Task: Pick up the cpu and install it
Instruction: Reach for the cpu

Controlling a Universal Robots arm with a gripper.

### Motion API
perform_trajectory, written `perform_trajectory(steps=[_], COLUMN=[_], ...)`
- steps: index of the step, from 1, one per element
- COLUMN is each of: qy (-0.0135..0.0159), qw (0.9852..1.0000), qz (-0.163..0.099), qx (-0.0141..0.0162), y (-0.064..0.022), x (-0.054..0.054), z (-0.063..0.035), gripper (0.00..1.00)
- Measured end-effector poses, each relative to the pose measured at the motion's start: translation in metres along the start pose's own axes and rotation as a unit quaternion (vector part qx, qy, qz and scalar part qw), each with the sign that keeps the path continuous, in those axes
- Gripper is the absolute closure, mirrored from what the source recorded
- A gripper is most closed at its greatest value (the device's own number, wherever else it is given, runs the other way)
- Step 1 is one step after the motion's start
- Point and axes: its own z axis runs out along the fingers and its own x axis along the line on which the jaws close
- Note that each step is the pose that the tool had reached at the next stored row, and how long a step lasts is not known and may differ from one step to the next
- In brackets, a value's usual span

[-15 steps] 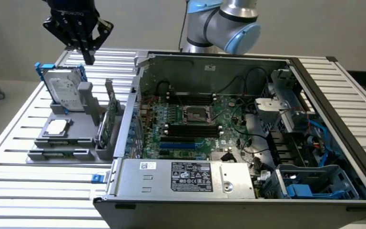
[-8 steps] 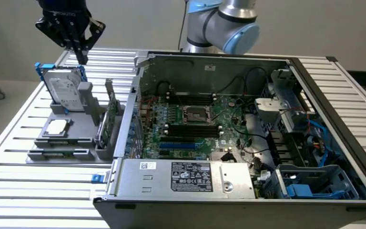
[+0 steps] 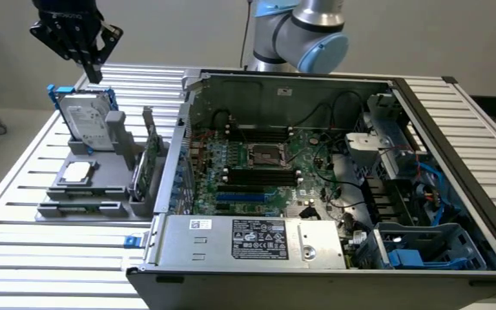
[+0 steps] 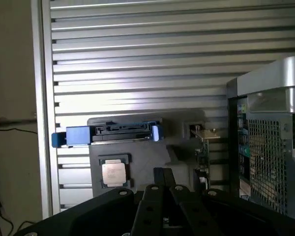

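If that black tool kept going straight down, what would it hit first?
Probably the top edge of the upright hard drive just below the tool; depth is unclear, so it might reach the gray holder instead.

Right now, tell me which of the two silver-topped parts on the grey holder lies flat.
The cpu, the small square chip, lies flat; the larger blue-framed hard drive stands on its edge.

The gripper (image 3: 93,73) is hanging high over the far corner of the table (image 3: 24,194) on the exterior view's left, pointing downward, its black fingers (image 4: 160,179) pressing together and holding nothing. The arm (image 3: 304,31) is bending beyond the table's far edge.
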Motion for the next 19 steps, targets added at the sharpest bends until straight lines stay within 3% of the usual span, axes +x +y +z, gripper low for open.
perform_trajectory(steps=[6,13,19], qy=[0.0008,0.0008,-0.0011], qw=[0.9999,0.9999,0.9999], qz=[-0.013,-0.014,-0.014], qx=[0.0007,0.0007,0.0006], y=[-0.0003,-0.0031,-0.0157], x=[0.013,0.044,0.064], z=[0.0081,0.0183,0.0187], gripper=[0.89,0.89,0.89])
